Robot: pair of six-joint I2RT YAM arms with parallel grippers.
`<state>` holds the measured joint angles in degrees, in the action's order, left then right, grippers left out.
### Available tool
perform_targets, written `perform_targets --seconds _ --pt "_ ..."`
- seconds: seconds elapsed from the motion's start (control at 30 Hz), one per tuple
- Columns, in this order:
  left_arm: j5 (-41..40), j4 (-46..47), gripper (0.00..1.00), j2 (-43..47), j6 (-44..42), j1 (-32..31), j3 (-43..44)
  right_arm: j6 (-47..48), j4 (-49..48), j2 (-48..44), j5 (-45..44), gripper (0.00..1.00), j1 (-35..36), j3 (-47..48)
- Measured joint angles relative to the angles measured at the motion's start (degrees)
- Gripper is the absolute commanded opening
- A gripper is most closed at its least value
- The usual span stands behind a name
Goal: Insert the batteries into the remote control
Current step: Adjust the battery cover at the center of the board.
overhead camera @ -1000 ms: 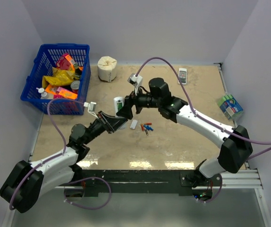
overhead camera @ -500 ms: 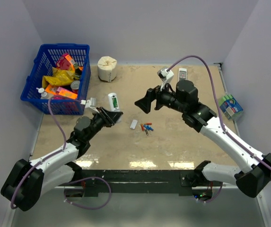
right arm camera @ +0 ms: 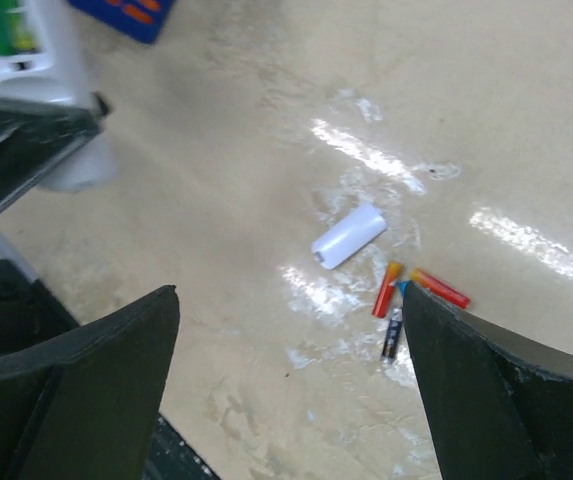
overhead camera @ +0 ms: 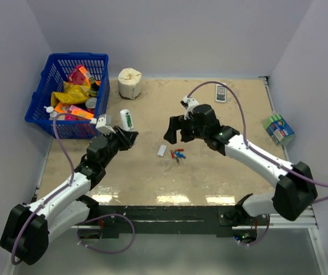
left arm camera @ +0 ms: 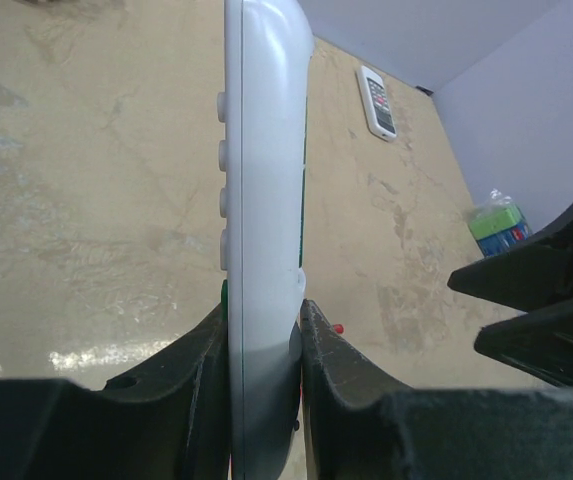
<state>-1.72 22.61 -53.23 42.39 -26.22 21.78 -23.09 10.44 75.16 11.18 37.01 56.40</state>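
My left gripper (overhead camera: 125, 135) is shut on the lower end of the slim silver-white remote control (overhead camera: 126, 119) and holds it above the table, left of centre. In the left wrist view the remote (left arm camera: 262, 180) stands edge-on between my fingers (left arm camera: 321, 360), its side buttons facing left. Several small batteries (overhead camera: 178, 154) in red, orange and blue lie in a loose cluster at mid-table, also visible in the right wrist view (right arm camera: 406, 300). My right gripper (overhead camera: 175, 130) is open and empty, hovering well above and left of the batteries (right arm camera: 291, 300).
A small white battery cover (overhead camera: 162, 150) lies left of the batteries. A blue basket (overhead camera: 43, 97) of groceries stands at back left, a tissue roll (overhead camera: 130, 83) beside it. A shorter white handset (overhead camera: 221, 91) lies at the back. A green-blue pack (overhead camera: 278, 129) lies at the right edge.
My right gripper has left the remote, swung away to the right, then come down towards the batteries. My left gripper has carried the remote leftward and farther back.
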Motion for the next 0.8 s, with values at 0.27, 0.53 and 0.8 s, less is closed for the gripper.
perform_targets --seconds 0.27,0.53,0.8 --pt "2.93 -1.81 0.00 0.76 -1.55 1.46 -2.75 -4.79 11.93 18.38 -12.61 0.80 3.15 15.15" --pt "5.53 -2.75 0.00 1.51 -2.71 1.46 -4.81 -9.90 19.76 33.22 -18.10 0.73 10.32 26.77" --pt "6.82 -3.08 0.00 5.44 -2.82 1.46 -7.37 -9.77 23.34 36.94 -17.70 0.66 10.64 27.39"
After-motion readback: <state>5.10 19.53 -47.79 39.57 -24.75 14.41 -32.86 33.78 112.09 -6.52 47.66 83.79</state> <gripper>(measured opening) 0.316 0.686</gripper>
